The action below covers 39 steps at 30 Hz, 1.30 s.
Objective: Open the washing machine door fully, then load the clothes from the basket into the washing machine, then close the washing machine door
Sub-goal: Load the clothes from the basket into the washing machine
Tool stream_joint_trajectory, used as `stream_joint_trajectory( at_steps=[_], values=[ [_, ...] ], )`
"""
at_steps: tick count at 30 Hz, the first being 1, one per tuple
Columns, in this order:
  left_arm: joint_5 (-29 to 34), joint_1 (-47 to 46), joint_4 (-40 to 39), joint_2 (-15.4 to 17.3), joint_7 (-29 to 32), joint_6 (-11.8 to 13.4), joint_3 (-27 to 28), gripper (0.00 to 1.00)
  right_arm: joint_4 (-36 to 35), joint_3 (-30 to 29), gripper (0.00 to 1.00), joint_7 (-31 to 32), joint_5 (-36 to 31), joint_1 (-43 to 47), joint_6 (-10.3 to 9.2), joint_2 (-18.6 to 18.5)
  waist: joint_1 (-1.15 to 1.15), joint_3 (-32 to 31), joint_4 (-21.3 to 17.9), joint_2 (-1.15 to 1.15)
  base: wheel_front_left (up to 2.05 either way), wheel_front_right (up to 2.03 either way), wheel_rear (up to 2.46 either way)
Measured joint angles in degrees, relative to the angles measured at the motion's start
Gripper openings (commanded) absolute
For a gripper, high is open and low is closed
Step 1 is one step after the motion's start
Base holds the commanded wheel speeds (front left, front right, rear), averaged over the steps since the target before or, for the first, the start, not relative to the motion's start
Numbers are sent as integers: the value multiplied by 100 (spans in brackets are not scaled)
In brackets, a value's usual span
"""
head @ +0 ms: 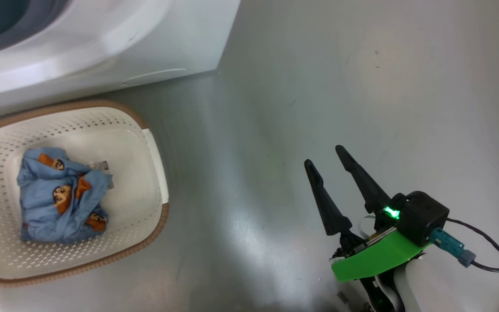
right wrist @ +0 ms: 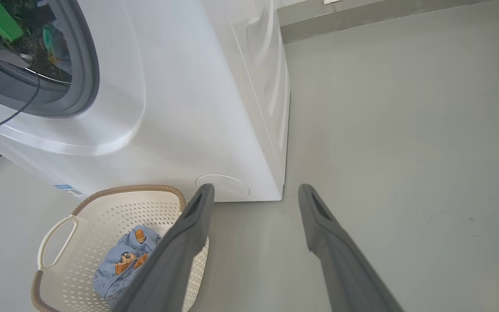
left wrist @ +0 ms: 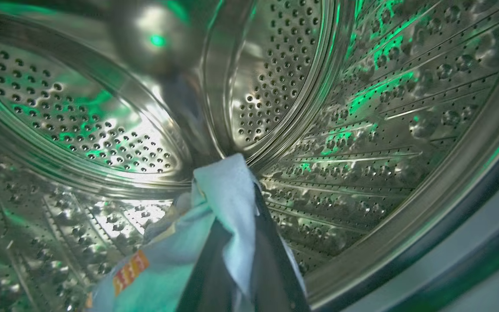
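Left wrist view: left gripper (left wrist: 238, 208) clamped tight on a blue garment (left wrist: 228, 182) inside the steel drum (left wrist: 362, 108). Head view has what that one lacks: right gripper (head: 324, 155) at 4 o'clock, jaws spread wide, empty, over the floor (head: 362, 86). Basket (head: 156, 160) at 9 o'clock holds the clothes (head: 59, 199); washing machine (head: 167, 39) at 11 o'clock.

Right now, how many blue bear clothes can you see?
2. One crumpled bundle lies in the basket; one piece is pinched in the left gripper inside the drum. The bundle may hide more clothes folded inside it.
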Motion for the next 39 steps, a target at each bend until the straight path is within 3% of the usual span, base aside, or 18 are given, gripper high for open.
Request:
stream_joint_trajectory(
  at_steps=[8,39],
  values=[
    [-115,-319,8,214,-320,0,-257,0,-49,92,100,0,38,18,0,4,0,132,-205,0,0,0,0],
    [-778,-1731,-40,1071,-637,0,-864,0,-310,416,100,0,149,146,0,25,0,845,-729,0,0,0,0]
  ],
)
